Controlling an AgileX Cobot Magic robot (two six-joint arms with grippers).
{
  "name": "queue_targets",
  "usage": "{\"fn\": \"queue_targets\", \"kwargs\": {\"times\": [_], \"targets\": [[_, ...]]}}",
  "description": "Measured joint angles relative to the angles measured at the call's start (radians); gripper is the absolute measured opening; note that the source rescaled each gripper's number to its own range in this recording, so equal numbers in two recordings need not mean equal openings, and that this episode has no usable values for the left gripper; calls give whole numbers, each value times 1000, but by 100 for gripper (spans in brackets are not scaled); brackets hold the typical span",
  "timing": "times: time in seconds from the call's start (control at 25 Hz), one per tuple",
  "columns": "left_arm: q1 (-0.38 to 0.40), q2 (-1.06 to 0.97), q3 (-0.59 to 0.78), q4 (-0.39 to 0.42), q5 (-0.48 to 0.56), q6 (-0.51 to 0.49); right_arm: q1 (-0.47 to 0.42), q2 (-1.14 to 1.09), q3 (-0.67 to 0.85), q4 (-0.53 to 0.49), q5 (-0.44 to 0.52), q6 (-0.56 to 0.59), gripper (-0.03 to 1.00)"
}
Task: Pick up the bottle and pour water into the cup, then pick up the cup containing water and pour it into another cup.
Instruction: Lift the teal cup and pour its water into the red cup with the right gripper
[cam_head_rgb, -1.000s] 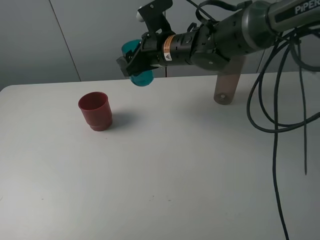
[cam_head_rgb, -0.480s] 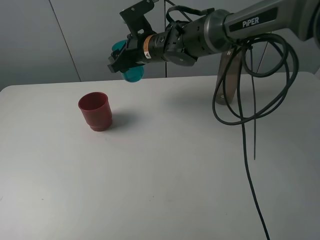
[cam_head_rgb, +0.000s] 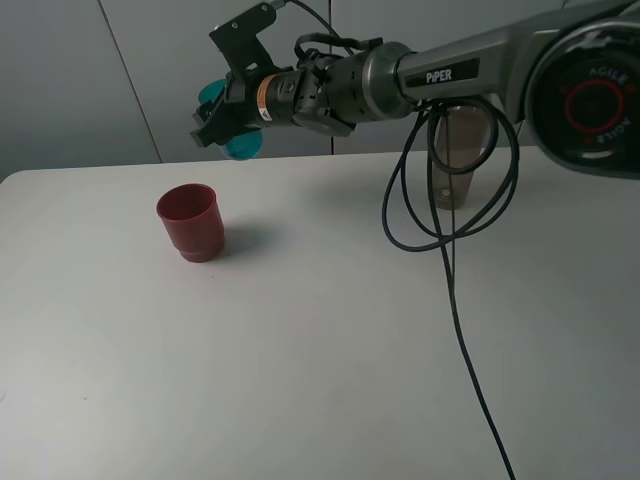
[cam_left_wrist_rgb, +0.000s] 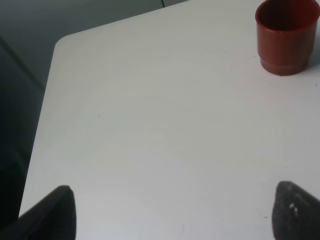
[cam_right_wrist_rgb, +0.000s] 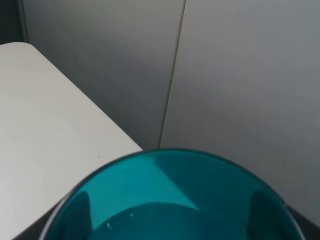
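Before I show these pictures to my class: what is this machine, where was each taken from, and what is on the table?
It is a robot with two arms, each ending in a gripping tool. One picture comes from a high camera, the others from a camera on each wrist. The right tool holds a teal tumbler up in the air. On the white table stands a dark red cup, with a grey-brown bottle further back. The left tool is open and empty.

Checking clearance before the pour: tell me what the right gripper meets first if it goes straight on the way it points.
Probably the grey wall panel: the right gripper, holding the teal cup, points past the dark red cup, above it. Depth is uncertain.
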Motion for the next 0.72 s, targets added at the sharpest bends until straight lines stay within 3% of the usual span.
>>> {"fn": "queue_targets", "kwargs": {"times": [0.72], "targets": [[0, 0, 0, 0, 0, 0, 10, 45, -49, -64, 12, -307, 10]]}}
